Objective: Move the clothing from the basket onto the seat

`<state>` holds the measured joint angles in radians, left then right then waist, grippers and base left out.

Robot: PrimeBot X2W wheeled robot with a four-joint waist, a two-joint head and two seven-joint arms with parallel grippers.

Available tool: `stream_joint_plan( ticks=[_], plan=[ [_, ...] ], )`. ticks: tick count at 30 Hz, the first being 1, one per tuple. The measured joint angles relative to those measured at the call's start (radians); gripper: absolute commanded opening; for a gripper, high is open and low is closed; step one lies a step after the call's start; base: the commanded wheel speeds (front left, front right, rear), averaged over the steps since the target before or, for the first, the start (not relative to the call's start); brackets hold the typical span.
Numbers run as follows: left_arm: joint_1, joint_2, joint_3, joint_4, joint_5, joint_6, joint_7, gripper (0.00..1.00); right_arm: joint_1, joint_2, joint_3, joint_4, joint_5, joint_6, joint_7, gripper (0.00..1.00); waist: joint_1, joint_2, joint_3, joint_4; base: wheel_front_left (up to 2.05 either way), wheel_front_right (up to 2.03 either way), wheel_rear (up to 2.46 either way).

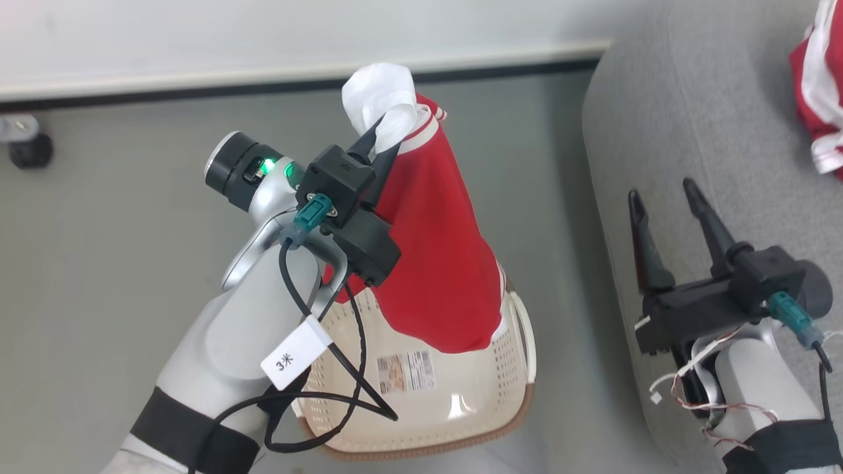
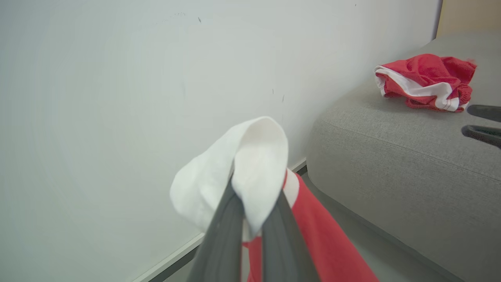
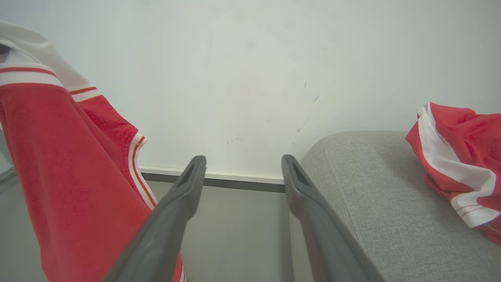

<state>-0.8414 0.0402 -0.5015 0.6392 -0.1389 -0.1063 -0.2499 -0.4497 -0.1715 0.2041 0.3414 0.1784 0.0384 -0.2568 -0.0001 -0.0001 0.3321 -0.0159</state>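
My left gripper [image 1: 385, 135] is shut on the white top edge of a red garment [image 1: 438, 263], which hangs from it above the cream basket [image 1: 461, 408]. In the left wrist view the left gripper [image 2: 254, 196] pinches the garment's white fold [image 2: 250, 156], with red cloth trailing below. A second red and white garment [image 1: 816, 99] lies crumpled on the grey seat [image 1: 711, 131]. My right gripper [image 1: 662, 187] stands open over the seat's near edge, holding nothing. In the right wrist view its fingers [image 3: 188, 184] are spread, the hanging garment [image 3: 66, 176] to their left.
A white wall with a dark skirting strip [image 1: 197, 89] runs behind the grey floor [image 1: 118, 197]. A dark caster [image 1: 29, 148] sits at the far left. The basket carries a printed label [image 1: 406, 370] on its inner bottom. Cables hang from the left forearm.
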Motion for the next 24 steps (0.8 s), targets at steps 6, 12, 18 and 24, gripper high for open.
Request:
stream_joint_plan(
  ticks=[6, 12, 18, 24],
  plan=[
    [0.001, -0.002, -0.006, 0.016, -0.043, -0.006, 0.0, 0.0, 0.027, 0.004, 0.017, 0.036, 0.0, 0.016, 0.0, 1.0, 0.0, 0.0, -0.08, 0.019, 0.0, 0.0, 0.0],
    [0.015, -0.003, -0.019, 0.05, -0.056, -0.009, 0.0, 0.0, 0.034, 0.019, 0.068, 0.089, -0.003, 0.042, 0.0, 1.0, -0.0001, 0.0, -0.16, 0.036, 0.0, 0.0, 0.0],
    [0.033, -0.003, -0.044, 0.072, -0.098, -0.009, 0.002, 0.0, 0.034, 0.034, 0.122, 0.146, -0.005, 0.06, 0.0, 1.0, 0.0, 0.0001, -0.239, 0.047, 0.0, 0.0, 0.0],
    [0.048, -0.003, -0.089, 0.08, -0.144, -0.01, 0.007, 0.0, 0.035, 0.07, 0.209, 0.219, -0.009, 0.078, 0.0, 1.0, 0.0, 0.0, -0.319, 0.054, 0.0, 0.0, 0.0]
  ],
)
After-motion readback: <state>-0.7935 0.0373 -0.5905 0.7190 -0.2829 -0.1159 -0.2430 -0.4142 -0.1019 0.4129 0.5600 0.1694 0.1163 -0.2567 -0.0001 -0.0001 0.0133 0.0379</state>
